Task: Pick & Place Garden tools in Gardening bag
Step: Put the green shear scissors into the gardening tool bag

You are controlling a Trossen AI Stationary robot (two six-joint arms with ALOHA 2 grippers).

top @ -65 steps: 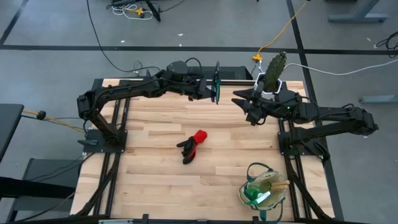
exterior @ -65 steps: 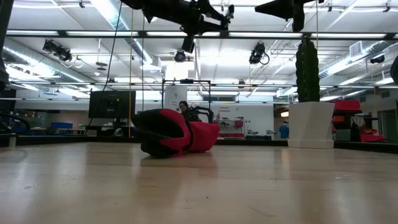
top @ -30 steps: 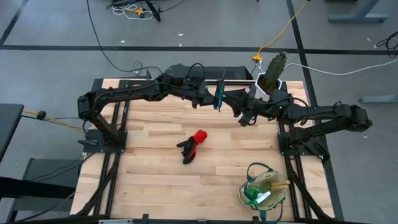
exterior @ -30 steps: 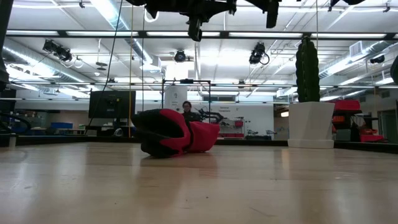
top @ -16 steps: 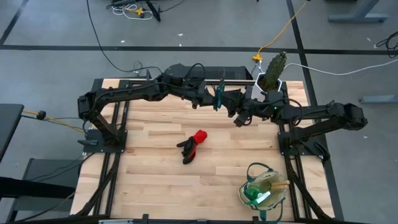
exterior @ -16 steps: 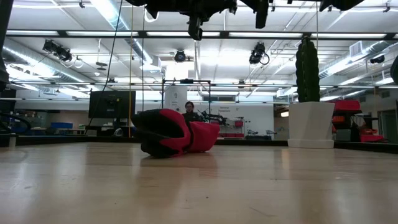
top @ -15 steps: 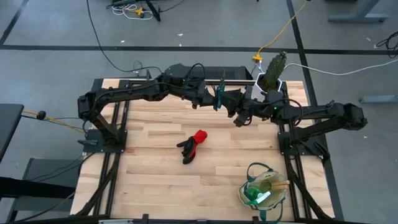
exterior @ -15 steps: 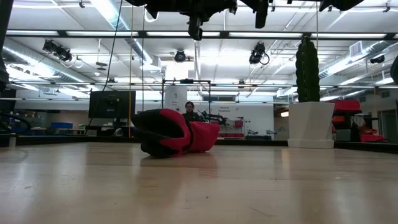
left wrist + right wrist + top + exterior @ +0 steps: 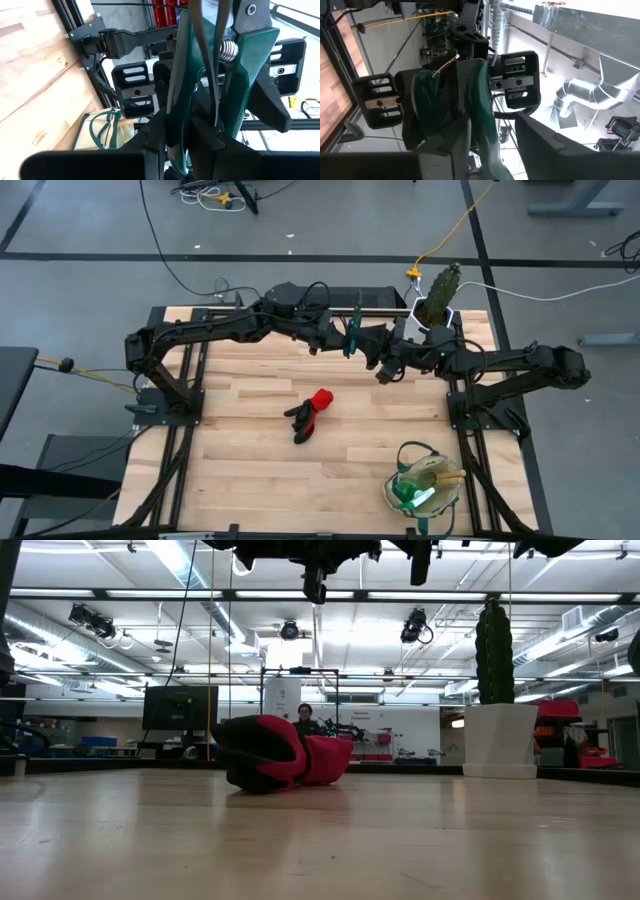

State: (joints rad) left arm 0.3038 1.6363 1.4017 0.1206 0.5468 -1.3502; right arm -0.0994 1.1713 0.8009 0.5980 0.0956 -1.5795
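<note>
My left gripper [image 9: 343, 338] is shut on the dark-green-handled pruners [image 9: 350, 330], high above the table's far middle. They also show in the left wrist view [image 9: 200, 75]. My right gripper [image 9: 368, 352] is open, and its two fingers stand on either side of the pruners' green handles [image 9: 477, 105]. I cannot tell whether they touch. The red-and-black gloves [image 9: 308, 413] lie on the table's middle. The beige gardening bag [image 9: 423, 485] stands at the near right with the green-and-white spray bottle and the wooden-handled trowel inside. My left gripper pinches the pruners across both green handles [image 9: 182, 117] between its two fingers [image 9: 160, 137]. It comes level from the table's left. The pruners are lifted clear, high above the table.
A green cactus [image 9: 440, 288] in a white pot [image 9: 500, 740] stands at the far right corner, just behind my right arm. Bare wood lies around the gloves [image 9: 280, 755]. A person shows in the room beyond the table.
My right gripper has gone a little toward the table's left, up to the pruners, and then kept still. The pruners have stayed where they were in my left gripper.
</note>
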